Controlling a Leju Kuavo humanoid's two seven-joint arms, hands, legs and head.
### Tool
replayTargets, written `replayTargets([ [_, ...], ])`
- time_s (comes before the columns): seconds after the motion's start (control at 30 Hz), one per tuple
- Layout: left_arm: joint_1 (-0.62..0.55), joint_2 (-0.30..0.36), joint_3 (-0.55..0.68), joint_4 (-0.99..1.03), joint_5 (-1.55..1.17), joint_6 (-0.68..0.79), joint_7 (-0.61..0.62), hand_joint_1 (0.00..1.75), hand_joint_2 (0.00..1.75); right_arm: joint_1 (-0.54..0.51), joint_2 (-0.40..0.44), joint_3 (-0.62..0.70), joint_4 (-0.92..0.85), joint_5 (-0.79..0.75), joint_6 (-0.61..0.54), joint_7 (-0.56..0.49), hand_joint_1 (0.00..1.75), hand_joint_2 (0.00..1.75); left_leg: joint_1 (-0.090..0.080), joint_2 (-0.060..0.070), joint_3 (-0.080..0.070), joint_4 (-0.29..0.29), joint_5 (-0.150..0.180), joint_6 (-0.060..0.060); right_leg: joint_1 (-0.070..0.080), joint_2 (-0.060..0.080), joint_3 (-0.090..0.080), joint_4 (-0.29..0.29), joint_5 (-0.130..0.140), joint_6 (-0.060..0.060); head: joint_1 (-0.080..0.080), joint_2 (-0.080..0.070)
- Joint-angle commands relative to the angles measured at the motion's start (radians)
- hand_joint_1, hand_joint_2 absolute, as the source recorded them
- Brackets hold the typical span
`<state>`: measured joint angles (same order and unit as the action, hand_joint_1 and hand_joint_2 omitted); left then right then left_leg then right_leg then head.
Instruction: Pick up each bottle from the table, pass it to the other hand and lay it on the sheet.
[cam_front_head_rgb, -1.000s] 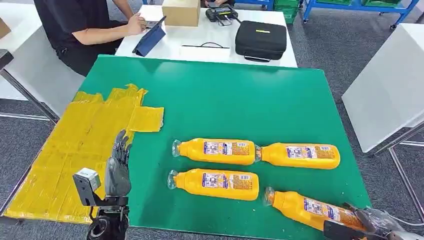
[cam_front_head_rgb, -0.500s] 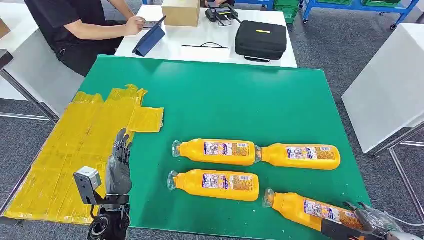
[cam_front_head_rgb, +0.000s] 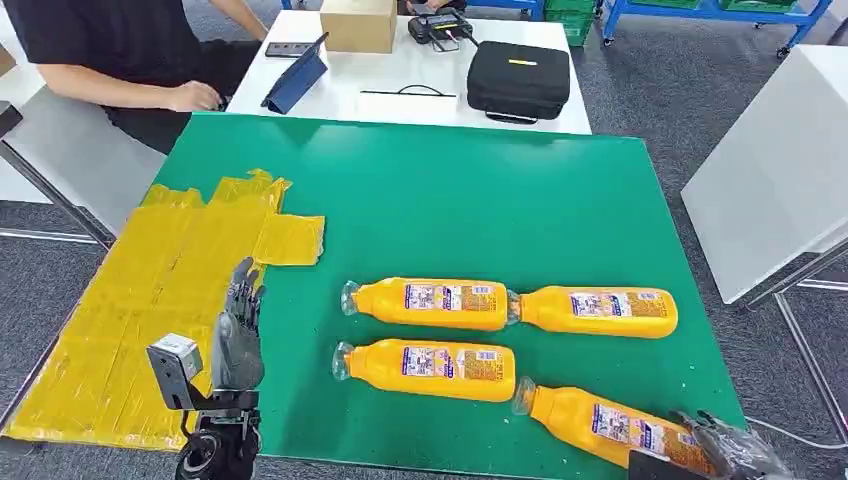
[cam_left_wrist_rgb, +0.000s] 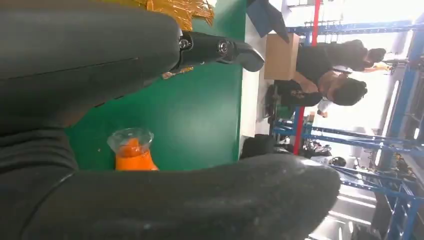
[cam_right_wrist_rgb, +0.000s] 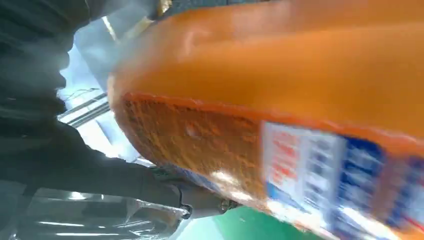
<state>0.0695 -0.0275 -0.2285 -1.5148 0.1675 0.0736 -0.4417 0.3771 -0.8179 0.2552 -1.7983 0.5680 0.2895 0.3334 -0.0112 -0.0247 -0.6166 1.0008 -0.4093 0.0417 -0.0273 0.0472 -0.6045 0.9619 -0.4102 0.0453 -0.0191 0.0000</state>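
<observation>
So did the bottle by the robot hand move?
Yes. The nearest bottle, nudged by the right robot hand, slid left; its cap now sits under the middle bottle's base.

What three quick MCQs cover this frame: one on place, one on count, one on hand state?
1. The yellow sheet lies on the green table toward:
A. the robot's left
B. the robot's right
C. the far edge

2. Orange bottles on the table:
A. two
B. three
C. four

3. The right hand is:
A. raised, empty
B. at the nearest bottle
C. on the sheet

Answers: 1 A, the sheet covers the left near corner. 2 C, four lie there. 3 B, its fingers are at that bottle's base; the grip itself is unclear.
</observation>
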Motion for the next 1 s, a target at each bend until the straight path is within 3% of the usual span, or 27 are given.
replayTargets([
  [0.03,-0.019,-0.008,0.007,0.052,-0.001,-0.004,0.005,0.0,0.0,-0.012,0.102,0.043,0.007,0.011,0.011,-0.009,0.0,1.75,0.001,0.0,0.002,-0.001,0.0,-0.002,0.002,-0.004,0.003,-0.002,0.0,-0.002,0.0,0.0],
  [0.8,0.0,-0.005,0.014,0.028,-0.004,-0.003,0.015,0.0,0.0,-0.053,0.114,0.083,0.021,0.062,0.033,-0.012,0.0,1.75,0.001,0.001,0.002,-0.001,0.0,-0.003,0.002,-0.003,0.003,-0.002,0.0,-0.002,0.0,0.0],
  [0.93,-0.009,-0.005,0.016,0.044,0.003,0.003,0.016,0.0,0.0,-0.114,0.172,0.162,0.097,0.14,0.069,0.013,0.0,1.75,0.002,0.002,0.003,-0.002,0.0,-0.003,0.002,-0.002,0.004,-0.003,0.001,-0.002,0.0,0.0],
  [0.97,-0.016,-0.009,0.017,0.052,0.005,0.004,0.016,0.0,0.0,-0.135,0.196,0.193,0.133,0.16,0.084,0.02,0.17,1.75,0.002,0.002,0.004,-0.002,0.0,-0.004,0.003,-0.003,0.005,-0.004,0.001,-0.004,0.0,0.0],
  [1.0,-0.019,-0.011,0.018,0.054,0.005,0.005,0.016,0.0,0.0,-0.152,0.21,0.216,0.163,0.176,0.087,0.021,1.47,1.75,0.003,0.001,0.004,-0.002,0.0,-0.003,0.004,-0.003,0.006,-0.004,0.001,-0.003,0.0,0.0],
])
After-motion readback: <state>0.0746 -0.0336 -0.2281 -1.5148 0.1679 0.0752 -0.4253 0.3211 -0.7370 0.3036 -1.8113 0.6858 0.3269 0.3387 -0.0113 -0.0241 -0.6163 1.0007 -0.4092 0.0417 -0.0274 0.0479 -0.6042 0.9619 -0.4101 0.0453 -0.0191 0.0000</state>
